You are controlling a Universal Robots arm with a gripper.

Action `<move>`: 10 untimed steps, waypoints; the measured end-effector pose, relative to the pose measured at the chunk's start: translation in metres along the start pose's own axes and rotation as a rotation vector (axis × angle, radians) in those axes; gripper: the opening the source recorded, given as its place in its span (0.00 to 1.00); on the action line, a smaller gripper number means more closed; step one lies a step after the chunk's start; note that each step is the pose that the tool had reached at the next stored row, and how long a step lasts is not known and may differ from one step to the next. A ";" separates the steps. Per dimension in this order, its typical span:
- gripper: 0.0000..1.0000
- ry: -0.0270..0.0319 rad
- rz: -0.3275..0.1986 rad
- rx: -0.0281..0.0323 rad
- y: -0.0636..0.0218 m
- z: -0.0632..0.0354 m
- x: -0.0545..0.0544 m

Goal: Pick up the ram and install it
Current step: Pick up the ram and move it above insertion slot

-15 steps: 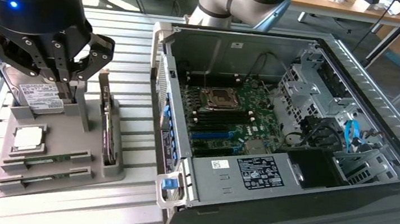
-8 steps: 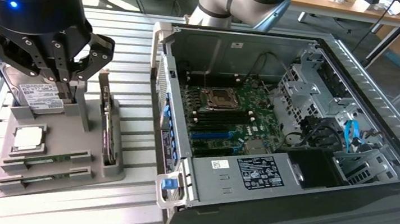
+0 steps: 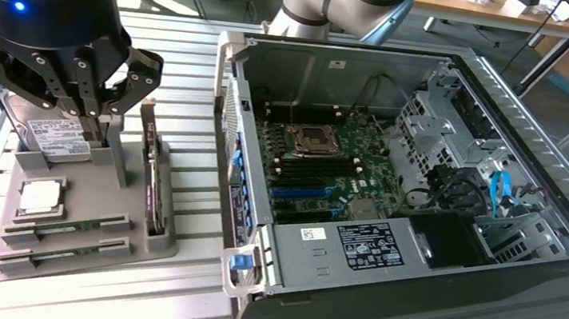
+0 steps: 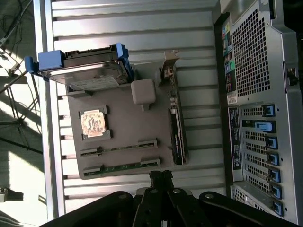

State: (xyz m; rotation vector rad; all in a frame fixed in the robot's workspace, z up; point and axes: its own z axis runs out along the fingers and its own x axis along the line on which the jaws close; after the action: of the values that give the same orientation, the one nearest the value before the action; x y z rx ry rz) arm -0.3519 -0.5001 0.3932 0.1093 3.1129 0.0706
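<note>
Two green ram sticks lie edge-up in slots of the grey parts holder [image 3: 145, 252]: one ram [image 3: 68, 226] [image 4: 118, 146] and its twin [image 3: 68, 251] [image 4: 121, 165] beside it. My gripper [image 3: 97, 119] [image 4: 161, 177] is shut with nothing in it. It hangs above the holder, over the hard-drive end in the exterior view. In the wrist view its tips sit just past the holder's edge beside the second ram. The open computer case [image 3: 467, 253] lies at the exterior view's right, its motherboard [image 3: 338, 166] exposed.
The holder also carries a silver hard drive [image 3: 56, 137] [image 4: 90, 71] in a blue bracket, a processor chip [image 3: 41, 195] [image 4: 93, 122] and an upright dark expansion card [image 3: 153, 185] [image 4: 176, 127]. The case's rear panel [image 4: 255, 94] stands close beside the holder. All rests on a slatted metal table [image 3: 200, 53].
</note>
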 end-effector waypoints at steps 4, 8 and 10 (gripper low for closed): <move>0.11 0.0039 -0.083 -0.0020 0.0000 0.0001 0.000; 0.11 0.0082 -0.178 -0.0043 0.0000 0.0006 0.000; 0.11 0.0100 -0.215 -0.0051 0.0000 0.0009 0.000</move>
State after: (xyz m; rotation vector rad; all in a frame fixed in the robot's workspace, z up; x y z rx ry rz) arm -0.3519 -0.5001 0.3923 -0.2255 3.1117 0.0745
